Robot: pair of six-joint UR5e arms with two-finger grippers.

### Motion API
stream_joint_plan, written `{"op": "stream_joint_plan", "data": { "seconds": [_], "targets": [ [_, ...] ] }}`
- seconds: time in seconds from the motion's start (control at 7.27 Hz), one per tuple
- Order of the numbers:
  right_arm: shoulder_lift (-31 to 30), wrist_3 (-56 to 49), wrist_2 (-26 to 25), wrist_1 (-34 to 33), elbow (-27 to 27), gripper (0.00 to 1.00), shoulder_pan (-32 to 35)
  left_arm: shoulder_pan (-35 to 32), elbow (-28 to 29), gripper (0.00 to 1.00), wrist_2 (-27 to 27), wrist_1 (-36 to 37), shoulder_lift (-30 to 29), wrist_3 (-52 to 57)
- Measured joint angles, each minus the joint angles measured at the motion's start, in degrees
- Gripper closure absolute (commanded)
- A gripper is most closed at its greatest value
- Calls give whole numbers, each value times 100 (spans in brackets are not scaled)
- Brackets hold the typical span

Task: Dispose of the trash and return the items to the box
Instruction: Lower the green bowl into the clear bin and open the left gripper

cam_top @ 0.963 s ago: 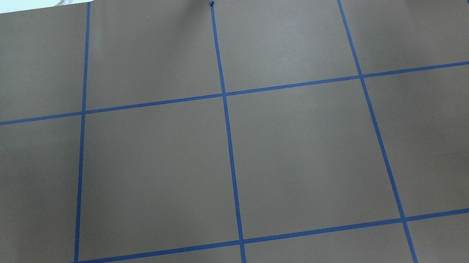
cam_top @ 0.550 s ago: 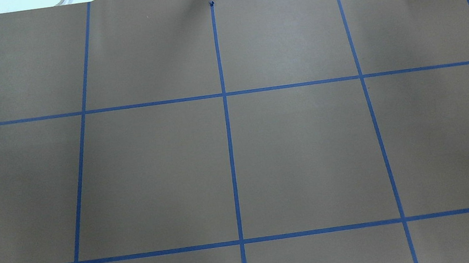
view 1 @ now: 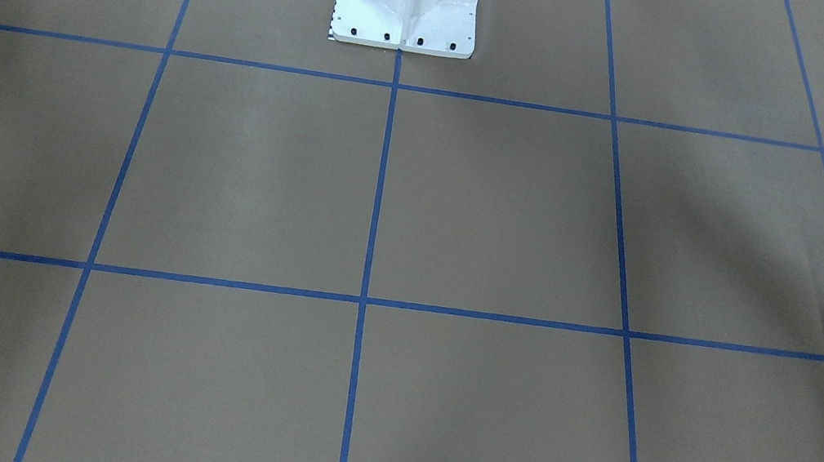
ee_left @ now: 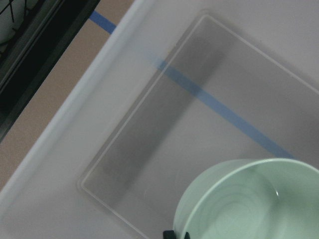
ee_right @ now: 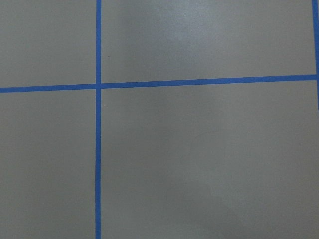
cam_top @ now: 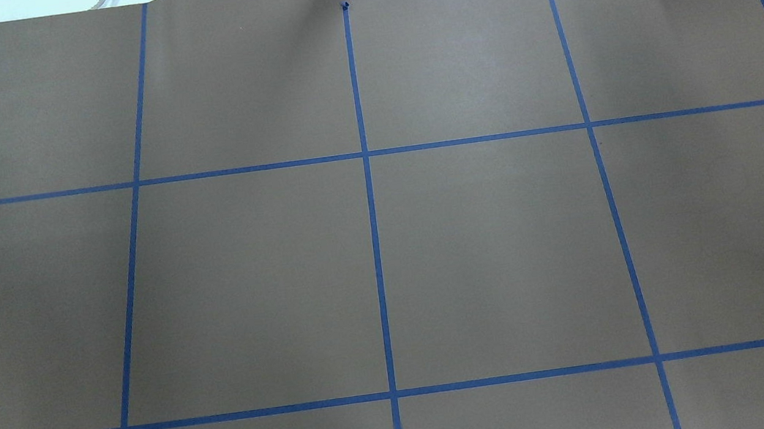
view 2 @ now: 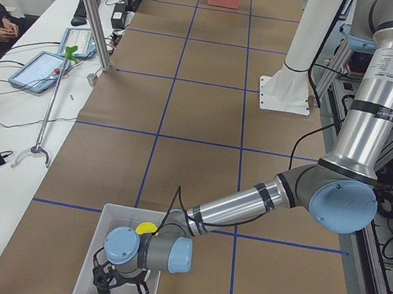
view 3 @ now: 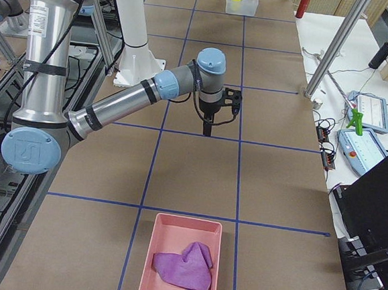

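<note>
**A:** Two views, the overhead and the front-facing one, show little beyond the brown-papered desk [cam_top: 507, 264] and its blue tape grid [cam_top: 376, 245]. Where is everything?

**B:** At the ends. The view from the robot's left shows the translucent frosted-white rectangular plastic bin [view 2: 89, 260] at the desk's left-end edge. The left end effector [view 2: 120, 287] is lowered into it.

**A:** The front-facing view catches only one corner of that bin, with a yellow blur behind its wall.

**B:** That is the small yellow plastic tumbler cup [view 2: 146, 228], inside the bin at its far side, partly behind the forearm. The shallow round pale mint-green plastic bowl [ee_left: 244, 199] shows plainly only in the left wrist view. It is inside the bin, over the bin's floor.

**A:** Gripped?

**B:** Two dark fingertips [ee_left: 170, 234] sit close together at the bowl's near rim, but I cannot tell whether they pinch it.

**A:** And the other arm?

**B:** The right end effector [view 3: 211, 126] hangs over bare desk towards the right end. Overhead it is only a black sliver at the edge. It is wide open, and nothing shows in it. Its wrist camera sees only paper and tape.

**A:** Other containers?

**B:** A pink rectangular plastic tray [view 3: 147, 259] at the right-end edge, holding a crumpled purple cloth [view 3: 184, 268].
</note>
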Motion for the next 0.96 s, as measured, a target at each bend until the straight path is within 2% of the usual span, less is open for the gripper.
{"op": "stream_joint_plan", "data": {
  "seconds": [0.14,0.55,0.96],
  "targets": [
    [0,2,4,0,0,0,-3,0,-13,2,40,-47,11,-6],
    [-3,2,7,0,38,0,13,-218,-225,1,60,-360,24,-40],
    [-212,-137,-11,0,52,0,208,-709,-1344,1,63,-373,211,47]
  ]
}}
